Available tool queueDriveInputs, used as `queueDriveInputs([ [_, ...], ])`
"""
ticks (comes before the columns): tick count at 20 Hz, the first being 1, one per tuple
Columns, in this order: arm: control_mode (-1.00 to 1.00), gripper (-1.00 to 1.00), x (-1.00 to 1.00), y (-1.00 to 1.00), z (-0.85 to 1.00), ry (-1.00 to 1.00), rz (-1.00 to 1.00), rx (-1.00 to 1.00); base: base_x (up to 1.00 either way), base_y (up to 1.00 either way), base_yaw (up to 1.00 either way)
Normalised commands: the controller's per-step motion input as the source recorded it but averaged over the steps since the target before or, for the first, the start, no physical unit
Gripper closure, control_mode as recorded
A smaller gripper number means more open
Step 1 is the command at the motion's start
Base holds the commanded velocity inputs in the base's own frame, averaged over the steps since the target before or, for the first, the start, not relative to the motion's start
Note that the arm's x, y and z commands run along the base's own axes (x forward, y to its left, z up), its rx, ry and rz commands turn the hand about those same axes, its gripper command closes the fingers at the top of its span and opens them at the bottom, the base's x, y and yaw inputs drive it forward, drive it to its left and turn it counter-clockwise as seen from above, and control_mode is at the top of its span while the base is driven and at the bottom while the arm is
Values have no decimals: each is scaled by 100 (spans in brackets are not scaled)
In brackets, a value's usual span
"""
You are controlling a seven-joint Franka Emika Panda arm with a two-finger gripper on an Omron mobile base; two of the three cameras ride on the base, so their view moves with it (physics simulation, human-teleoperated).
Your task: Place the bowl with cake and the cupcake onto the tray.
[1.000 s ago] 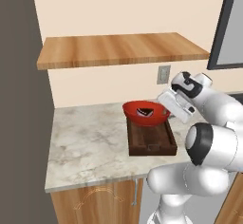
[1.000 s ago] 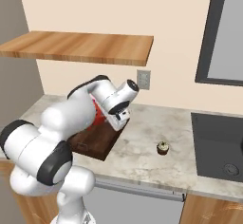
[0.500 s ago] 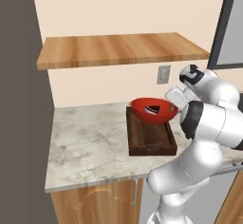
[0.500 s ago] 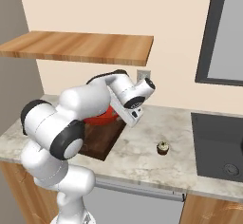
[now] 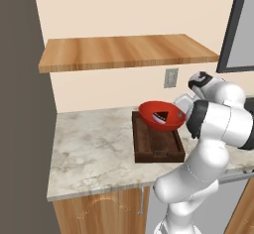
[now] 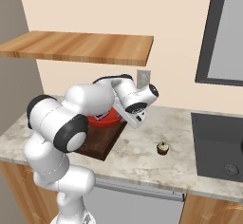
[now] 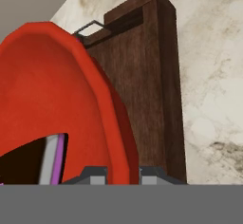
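My gripper (image 7: 122, 173) is pinching the rim of the bowl with cake (image 5: 161, 115), one finger on each side of the red wall; the bowl is tipped and held up in the air above the far end of the tray (image 5: 156, 144); the tray lies flat on the counter (image 5: 94, 148); the cupcake (image 6: 163, 147) sits on the counter, well off to the right of the tray.
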Motion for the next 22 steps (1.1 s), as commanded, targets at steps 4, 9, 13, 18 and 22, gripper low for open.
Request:
queueDriveInputs([
  [4,-100,100,28,0,-14,0,0,0,0,0,0],
  [9,-100,100,32,0,-23,-1,0,0,0,0,0],
  [13,-100,100,28,0,-30,-4,0,-3,0,0,0],
  [18,-100,100,24,0,-27,-4,0,-2,0,0,0],
  [22,-100,100,19,0,-19,-3,0,0,0,0,0],
])
